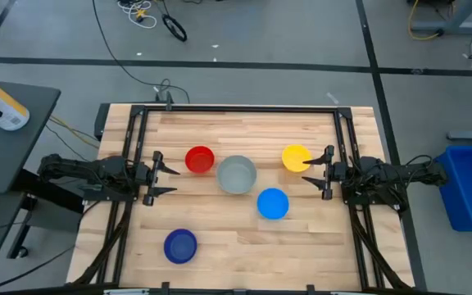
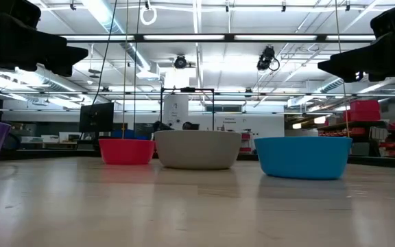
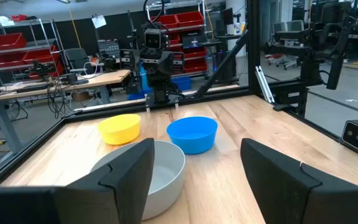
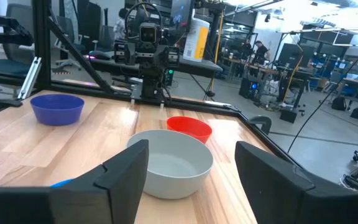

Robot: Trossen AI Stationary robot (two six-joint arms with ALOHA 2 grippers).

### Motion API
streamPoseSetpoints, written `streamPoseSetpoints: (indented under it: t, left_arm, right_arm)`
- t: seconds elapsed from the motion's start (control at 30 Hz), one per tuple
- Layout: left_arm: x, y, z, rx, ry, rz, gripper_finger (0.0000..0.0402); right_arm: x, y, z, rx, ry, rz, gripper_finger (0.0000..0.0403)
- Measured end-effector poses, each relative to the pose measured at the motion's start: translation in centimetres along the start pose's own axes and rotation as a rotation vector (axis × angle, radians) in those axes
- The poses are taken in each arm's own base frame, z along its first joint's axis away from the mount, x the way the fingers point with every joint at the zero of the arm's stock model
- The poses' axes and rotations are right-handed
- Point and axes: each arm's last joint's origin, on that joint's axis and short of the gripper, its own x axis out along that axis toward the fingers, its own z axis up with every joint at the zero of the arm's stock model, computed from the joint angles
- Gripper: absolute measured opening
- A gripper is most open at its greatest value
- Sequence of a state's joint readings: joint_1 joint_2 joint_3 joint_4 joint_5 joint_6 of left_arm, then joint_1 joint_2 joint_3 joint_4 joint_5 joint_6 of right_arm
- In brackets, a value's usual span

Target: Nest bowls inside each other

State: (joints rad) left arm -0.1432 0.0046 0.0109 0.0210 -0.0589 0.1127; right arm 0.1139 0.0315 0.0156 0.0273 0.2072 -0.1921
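Five bowls sit apart on the desk [image 1: 220,246], none yet nested: the grey bowl [image 1: 237,174] at centre, the red bowl [image 1: 200,160] just beside it, the yellow bowl [image 1: 296,157] toward the right edge, the light blue bowl [image 1: 273,203] nearer the front, the dark blue bowl [image 1: 180,245] by the front edge. All nesting seems left to do. The left gripper [image 1: 164,178] and right gripper [image 1: 316,172] hover level at opposite desk edges, jaws wide open, holding nothing.
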Motion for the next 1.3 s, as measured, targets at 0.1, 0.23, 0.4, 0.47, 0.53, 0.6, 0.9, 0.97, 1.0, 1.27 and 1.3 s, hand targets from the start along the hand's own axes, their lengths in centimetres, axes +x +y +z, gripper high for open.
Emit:
streamPoseSetpoints:
  t: [0.1,0.23,0.4,0.47,0.53,0.6,0.9,0.97,1.0,1.27,1.3]
  left_arm:
    - [0.00,0.00,-0.01,0.000,0.000,0.000,0.0247]
    - [0.00,0.00,-0.01,0.000,0.000,0.000,0.0247]
    - [0.00,0.00,-0.01,0.000,0.000,0.000,0.0247]
    - [0.00,0.00,0.00,0.000,0.000,0.000,0.0247]
    - [0.00,0.00,0.00,0.000,0.000,0.000,0.0247]
    - [0.00,0.00,-0.01,0.000,0.000,0.000,0.0247]
    - [0.00,0.00,-0.01,0.000,0.000,0.000,0.0247]
    - [0.00,0.00,0.00,0.000,0.000,0.000,0.0247]
    - [0.00,0.00,-0.01,0.000,0.000,0.000,0.0247]
    - [0.00,0.00,-0.01,0.000,0.000,0.000,0.0247]
    - [0.00,0.00,0.00,0.000,0.000,0.000,0.0247]
  right_arm:
    - [0.00,-0.01,0.01,0.000,0.000,0.000,0.0240]
    - [0.00,0.00,0.01,0.000,0.000,0.000,0.0232]
    - [0.00,0.00,0.01,0.000,0.000,0.000,0.0225]
    - [0.00,0.00,0.01,0.000,0.000,0.000,0.0222]
    - [0.00,0.00,0.01,0.000,0.000,0.000,0.0219]
    - [0.00,0.00,0.00,0.000,0.000,0.000,0.0216]
    - [0.00,0.00,0.00,0.000,0.000,0.000,0.0201]
    - [0.00,0.00,0.00,0.000,0.000,0.000,0.0198]
    - [0.00,0.00,0.00,0.000,0.000,0.000,0.0196]
    - [0.00,0.00,0.00,0.000,0.000,0.000,0.0182]
    - [0.00,0.00,0.01,0.000,0.000,0.000,0.0181]
